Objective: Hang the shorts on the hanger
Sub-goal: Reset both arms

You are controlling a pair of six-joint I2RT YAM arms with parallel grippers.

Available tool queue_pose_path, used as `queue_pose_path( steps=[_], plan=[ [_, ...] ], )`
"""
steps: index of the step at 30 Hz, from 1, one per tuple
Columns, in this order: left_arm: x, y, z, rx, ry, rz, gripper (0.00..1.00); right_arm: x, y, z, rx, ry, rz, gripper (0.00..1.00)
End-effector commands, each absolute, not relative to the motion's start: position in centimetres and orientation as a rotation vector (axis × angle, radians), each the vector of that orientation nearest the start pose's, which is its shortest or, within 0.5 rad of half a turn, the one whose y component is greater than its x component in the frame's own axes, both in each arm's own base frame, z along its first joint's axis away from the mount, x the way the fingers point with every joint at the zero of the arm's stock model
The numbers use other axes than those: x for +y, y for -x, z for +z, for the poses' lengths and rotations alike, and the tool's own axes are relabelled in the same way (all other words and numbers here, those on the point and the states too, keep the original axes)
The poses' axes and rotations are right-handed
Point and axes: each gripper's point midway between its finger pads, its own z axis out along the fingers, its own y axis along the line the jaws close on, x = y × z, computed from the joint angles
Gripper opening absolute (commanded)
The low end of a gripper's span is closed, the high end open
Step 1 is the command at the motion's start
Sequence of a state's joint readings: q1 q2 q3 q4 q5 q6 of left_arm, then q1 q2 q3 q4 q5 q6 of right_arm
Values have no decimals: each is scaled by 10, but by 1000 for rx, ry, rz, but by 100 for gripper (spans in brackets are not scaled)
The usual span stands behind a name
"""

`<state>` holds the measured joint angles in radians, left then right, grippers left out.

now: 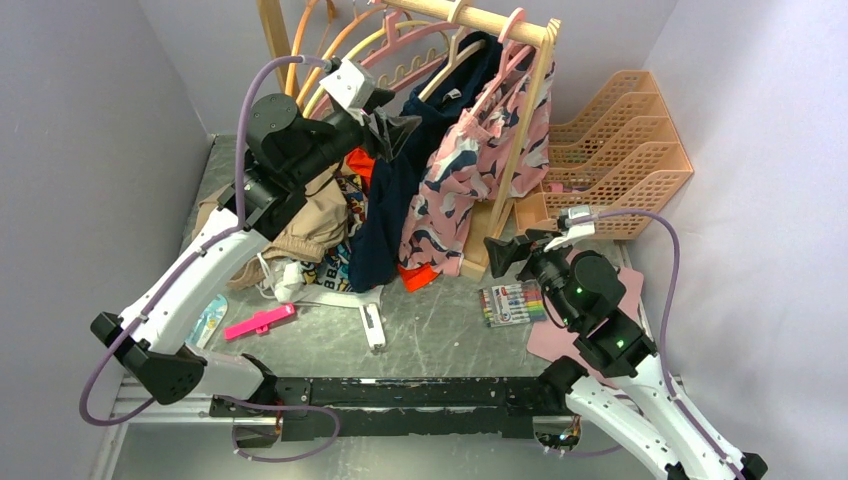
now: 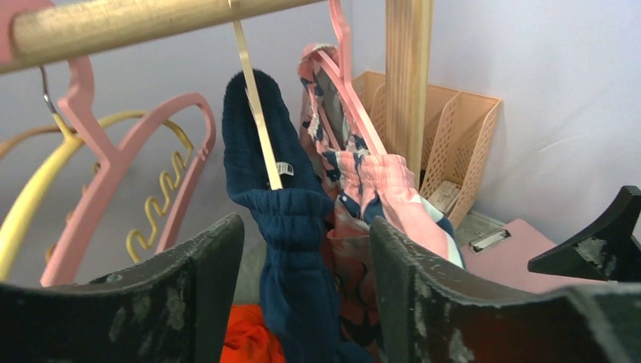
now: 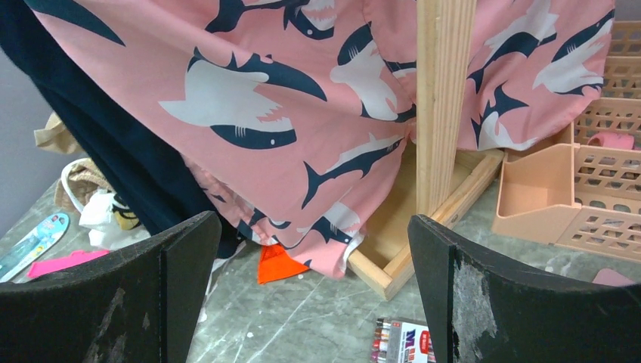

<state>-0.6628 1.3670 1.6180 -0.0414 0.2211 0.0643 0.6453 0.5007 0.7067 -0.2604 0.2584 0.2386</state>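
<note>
The navy shorts (image 1: 392,205) hang by their waistband over both arms of the cream hanger (image 1: 441,76), whose hook sits on the wooden rail (image 1: 480,18). In the left wrist view the hanger (image 2: 257,113) runs down into the gathered waistband of the shorts (image 2: 291,219). My left gripper (image 1: 397,130) is up at the rail, open, and its jaws stand apart on either side of the shorts (image 2: 306,227) with a gap on each side. My right gripper (image 1: 515,250) is well above the table near the rack's post, open and empty (image 3: 314,221).
Pink shark-print shorts (image 1: 470,170) hang right beside the navy ones. Pink hangers (image 2: 113,174) and a yellow hanger (image 2: 30,204) hang to the left. A clothes pile (image 1: 310,225), a marker pack (image 1: 512,303), a peach file organizer (image 1: 620,150) and the rack's post (image 3: 442,98) are close by.
</note>
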Motion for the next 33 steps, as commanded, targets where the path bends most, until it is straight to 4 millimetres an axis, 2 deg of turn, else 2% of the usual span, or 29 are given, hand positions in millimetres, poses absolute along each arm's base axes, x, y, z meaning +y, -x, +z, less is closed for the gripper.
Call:
queue_pose_path(
  steps=[1, 5, 8, 13, 15, 17, 22, 24, 27, 33],
  plan=[
    [-291, -316, 501, 1228, -673, -637, 72, 126, -229, 304, 1619, 129, 465, 100],
    [-280, -309, 511, 1215, -650, -620, 87, 127, -229, 309, 1617, 130, 470, 100],
    [-266, -297, 514, 1221, -621, -610, 95, 127, -229, 311, 1623, 125, 472, 100],
    [-229, -272, 502, 1301, -513, -603, 99, 125, -231, 310, 1645, 78, 475, 100],
    [-209, -265, 476, 1401, -424, -594, 100, 121, -234, 306, 1666, 30, 459, 100],
    [-178, -260, 442, 1527, -256, -549, 100, 111, -241, 299, 1694, -68, 414, 100],
    [-117, -234, 335, 1840, 193, -463, 100, 66, -254, 270, 1751, -443, 193, 100],
    [-102, -224, 299, 1918, 335, -432, 100, 52, -254, 262, 1765, -524, 97, 100],
    [-90, -215, 268, 1963, 422, -389, 100, 42, -255, 265, 1744, -588, 38, 100],
    [-85, -223, 249, 1966, 410, -309, 100, 46, -262, 283, 1714, -521, 40, 100]
  ],
)
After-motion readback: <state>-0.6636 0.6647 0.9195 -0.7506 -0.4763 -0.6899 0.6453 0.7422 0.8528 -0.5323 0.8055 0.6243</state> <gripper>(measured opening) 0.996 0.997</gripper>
